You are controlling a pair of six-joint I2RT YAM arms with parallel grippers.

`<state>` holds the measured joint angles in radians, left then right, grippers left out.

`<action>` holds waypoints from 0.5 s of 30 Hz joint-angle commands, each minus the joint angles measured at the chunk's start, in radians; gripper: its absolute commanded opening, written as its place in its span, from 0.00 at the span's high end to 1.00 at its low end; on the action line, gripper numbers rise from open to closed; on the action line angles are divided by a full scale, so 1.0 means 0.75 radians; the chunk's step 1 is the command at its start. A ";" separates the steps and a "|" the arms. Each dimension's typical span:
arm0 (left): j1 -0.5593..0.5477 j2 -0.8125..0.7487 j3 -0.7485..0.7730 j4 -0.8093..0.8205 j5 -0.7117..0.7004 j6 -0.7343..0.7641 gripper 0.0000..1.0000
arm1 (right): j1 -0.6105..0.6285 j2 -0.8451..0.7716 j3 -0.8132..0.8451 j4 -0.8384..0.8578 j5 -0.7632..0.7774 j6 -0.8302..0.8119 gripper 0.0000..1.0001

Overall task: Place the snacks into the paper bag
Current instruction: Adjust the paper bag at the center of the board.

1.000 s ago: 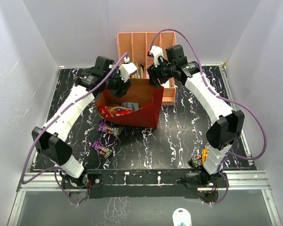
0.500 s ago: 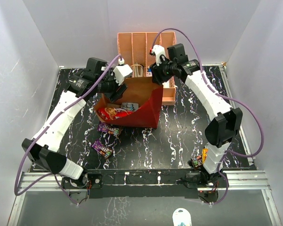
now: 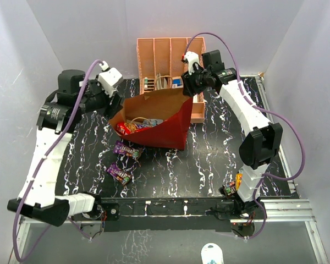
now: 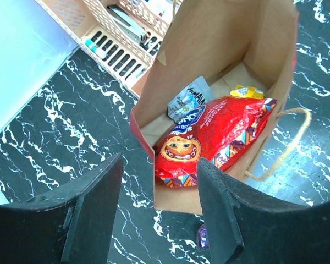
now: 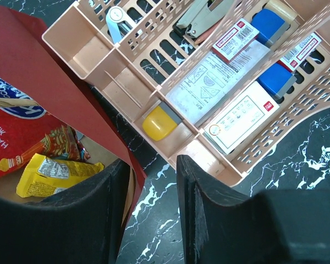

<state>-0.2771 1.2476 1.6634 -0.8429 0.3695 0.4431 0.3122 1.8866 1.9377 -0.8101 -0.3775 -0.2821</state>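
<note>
The dark-red paper bag stands open mid-table, its brown inside showing. Inside lie the red chip bag, a blue-grey pouch and a yellow packet. Two purple wrappers lie on the table in front of the bag. Small yellow and dark packets sit by the right arm's base. My left gripper is open and empty, raised beside the bag's left rim; in the left wrist view it hangs over the bag's near corner. My right gripper is open at the bag's far right corner, the red wall beside its left finger.
The peach slotted organizer stands right behind the bag, holding blue-white boxes, a stapler and a yellow item. The bag's twine handle hangs outside its wall. Grey walls close in at the left, the back and the right.
My left arm has swung back to the left and risen, away from the bag's left rim. My right gripper has shifted slightly to the right. The bag's mouth now gapes a little less wide.
</note>
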 commanded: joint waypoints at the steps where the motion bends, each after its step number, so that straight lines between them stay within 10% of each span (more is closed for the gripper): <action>1: 0.035 -0.088 -0.012 -0.048 0.084 -0.032 0.45 | -0.011 0.018 0.051 0.037 -0.002 0.006 0.59; 15: 0.042 -0.293 -0.337 -0.530 -0.016 0.186 0.44 | -0.014 0.003 0.033 0.047 -0.082 0.048 0.59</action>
<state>-0.2504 1.0584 1.5101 -1.0981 0.3862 0.5320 0.3084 1.8881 1.9377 -0.8097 -0.4107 -0.2623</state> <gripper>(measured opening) 0.560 0.414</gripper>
